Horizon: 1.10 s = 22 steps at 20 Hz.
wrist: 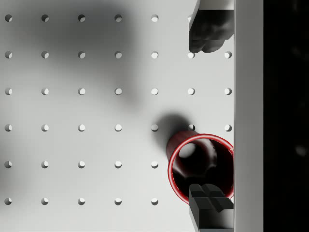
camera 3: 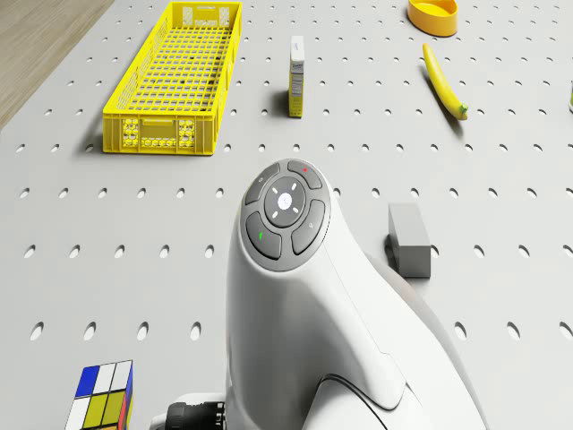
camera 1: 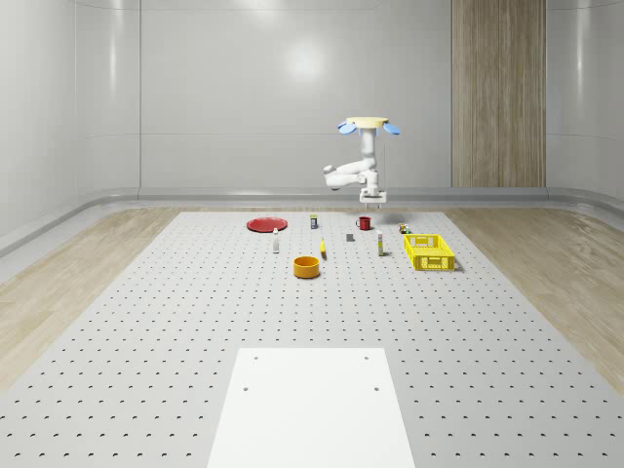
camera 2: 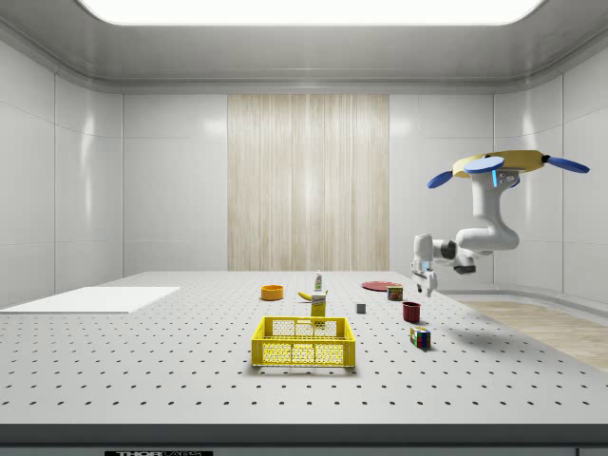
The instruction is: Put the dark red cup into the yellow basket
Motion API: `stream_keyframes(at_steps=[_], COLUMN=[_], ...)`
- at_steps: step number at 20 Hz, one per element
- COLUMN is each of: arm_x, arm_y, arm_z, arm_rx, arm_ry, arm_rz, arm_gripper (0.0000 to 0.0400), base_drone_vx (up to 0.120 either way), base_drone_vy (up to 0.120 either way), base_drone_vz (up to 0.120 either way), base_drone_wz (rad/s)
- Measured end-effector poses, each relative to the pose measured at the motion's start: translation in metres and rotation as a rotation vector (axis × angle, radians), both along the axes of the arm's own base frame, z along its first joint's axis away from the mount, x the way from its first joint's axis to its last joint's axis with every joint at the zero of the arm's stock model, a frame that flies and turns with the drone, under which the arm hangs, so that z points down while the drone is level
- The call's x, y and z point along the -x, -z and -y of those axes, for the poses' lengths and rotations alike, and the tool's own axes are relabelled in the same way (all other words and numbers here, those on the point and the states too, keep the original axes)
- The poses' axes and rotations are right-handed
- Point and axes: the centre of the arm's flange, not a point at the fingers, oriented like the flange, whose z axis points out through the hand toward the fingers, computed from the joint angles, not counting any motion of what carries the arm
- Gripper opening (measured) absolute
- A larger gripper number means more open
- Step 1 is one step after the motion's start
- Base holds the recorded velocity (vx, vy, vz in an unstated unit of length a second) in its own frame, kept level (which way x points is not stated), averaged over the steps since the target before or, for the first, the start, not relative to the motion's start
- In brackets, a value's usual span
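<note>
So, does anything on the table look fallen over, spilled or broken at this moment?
Nothing stands out. The dark red cup stands upright and looks empty, the yellow basket sits flat on the table, and the drone hovers above the cup with the open gripper over it, not touching.

The cup (camera 1: 364,222) is set on the table (camera 1: 146,322), behind and to the whole-scene view's left of the basket (camera 1: 429,252). The carton (camera 1: 380,247) is placed just left of the basket, the bowl (camera 1: 307,266) farther left.
</note>
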Motion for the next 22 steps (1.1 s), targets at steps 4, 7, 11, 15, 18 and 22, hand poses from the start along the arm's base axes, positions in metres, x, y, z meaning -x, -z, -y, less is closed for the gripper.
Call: stream_keyframes(at_steps=[4, 7, 11, 15, 18, 22], arm_x=[0.0, 0.0, 0.0, 0.0, 0.0, 0.0], arm_y=[0.0, 0.0, 0.0, 0.0, 0.0, -0.0068], arm_z=[0.0, 0.0, 0.0, 0.0, 0.0, 0.0], arm_rx=[0.0, 0.0, 0.0, 0.0, 0.0, 0.0], arm_ry=[0.0, 0.0, 0.0, 0.0, 0.0, 0.0], arm_rz=[0.0, 0.0, 0.0, 0.0, 0.0, 0.0], arm_gripper=[0.04, 0.04, 0.04, 0.04, 0.04, 0.04], base_drone_vx=[0.12, 0.013, 0.0, 0.01, 0.067, 0.0], base_drone_vy=[0.0, 0.0, -0.03, -0.06, 0.0, 0.0], base_drone_vz=[0.0, -0.107, -0.12, -0.08, 0.0, 0.0], base_drone_wz=[0.0, 0.0, 0.0, 0.0, 0.0, 0.0])
